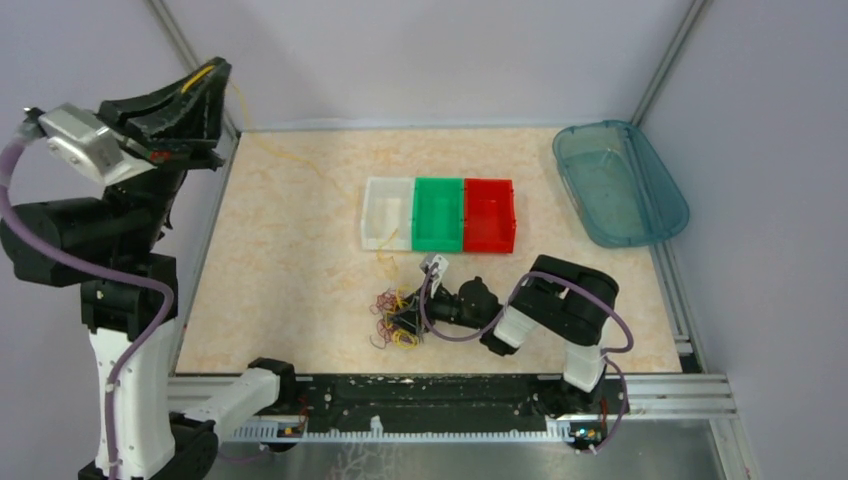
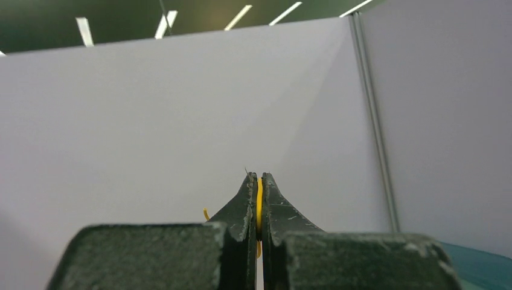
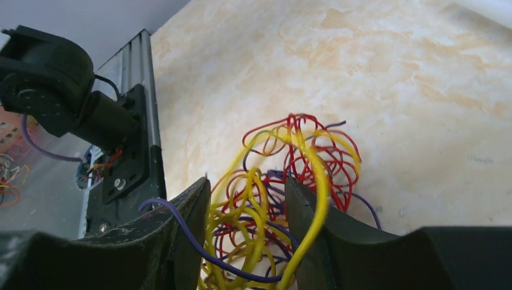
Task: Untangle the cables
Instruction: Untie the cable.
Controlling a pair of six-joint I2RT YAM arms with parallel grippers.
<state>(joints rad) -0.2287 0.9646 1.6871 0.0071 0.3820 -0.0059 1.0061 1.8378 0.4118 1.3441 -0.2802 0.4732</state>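
A tangle of thin yellow, red and dark purple cables (image 1: 397,318) lies on the table in front of the bins. My left gripper (image 1: 213,72) is raised high at the far left and is shut on one yellow cable (image 1: 290,157), which trails from it across the table toward the white bin and the tangle. In the left wrist view the yellow cable (image 2: 259,199) is pinched between the closed jaws of my left gripper (image 2: 258,176). My right gripper (image 1: 418,302) is low at the tangle's right side. In the right wrist view my right gripper (image 3: 247,181) stands open astride the tangle (image 3: 302,145), with loose loops between the jaws.
A white bin (image 1: 366,215), a green bin (image 1: 438,181) and a red bin (image 1: 512,215) stand in a row behind the tangle. A teal tray (image 1: 680,205) sits at the far right. The metal rail (image 1: 450,385) runs along the near edge.
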